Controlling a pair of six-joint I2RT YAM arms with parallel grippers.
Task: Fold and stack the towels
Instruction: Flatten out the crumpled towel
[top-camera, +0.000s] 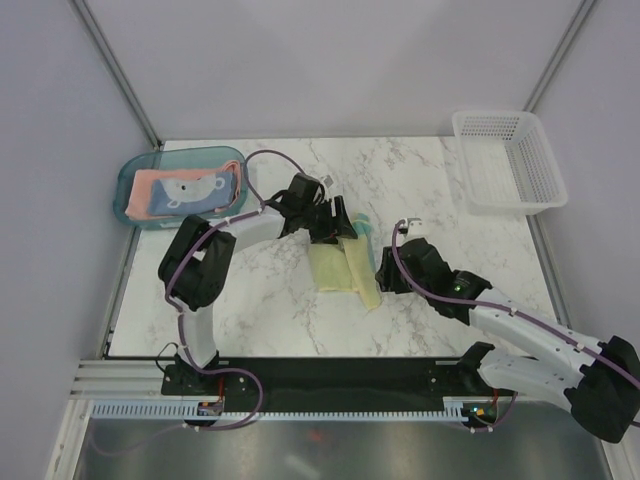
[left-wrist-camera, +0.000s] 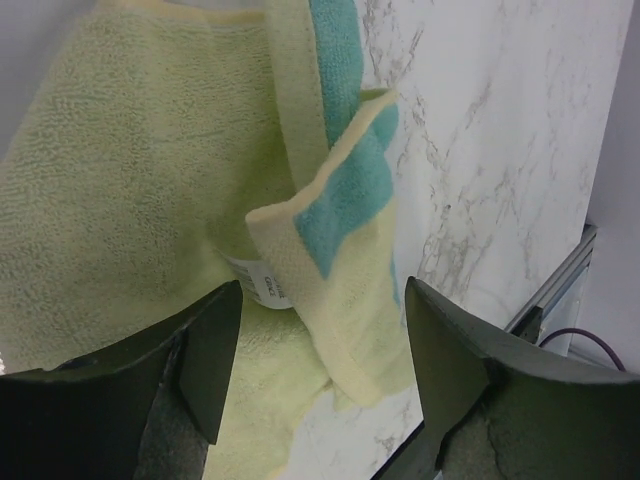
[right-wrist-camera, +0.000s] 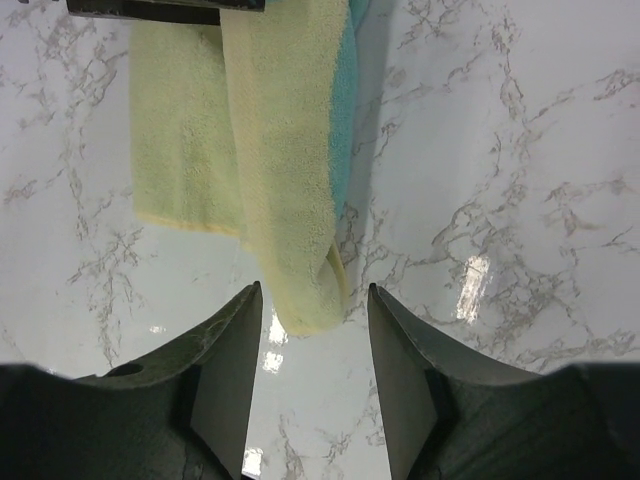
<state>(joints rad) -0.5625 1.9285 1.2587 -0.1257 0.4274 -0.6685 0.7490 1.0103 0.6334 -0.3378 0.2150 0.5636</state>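
The pale yellow towel (top-camera: 338, 268) lies partly folded in a long strip at the table's middle. In the left wrist view (left-wrist-camera: 120, 180) one corner is turned over, showing the teal panel (left-wrist-camera: 345, 190) and a white tag (left-wrist-camera: 262, 282). My left gripper (top-camera: 338, 226) is open above the towel's far end, its jaws on either side of the turned corner (left-wrist-camera: 322, 290). My right gripper (top-camera: 384, 272) is open at the towel's near right corner, which lies just ahead of its fingertips (right-wrist-camera: 313, 292). The salmon-pink towel (top-camera: 150, 190) and light blue towel (top-camera: 195, 192) lie folded in the tray.
The teal plastic tray (top-camera: 125, 195) stands at the back left corner. A white mesh basket (top-camera: 508, 160) stands at the back right. Marble tabletop (top-camera: 420, 190) surrounds the yellow towel. A metal rail runs along the near edge.
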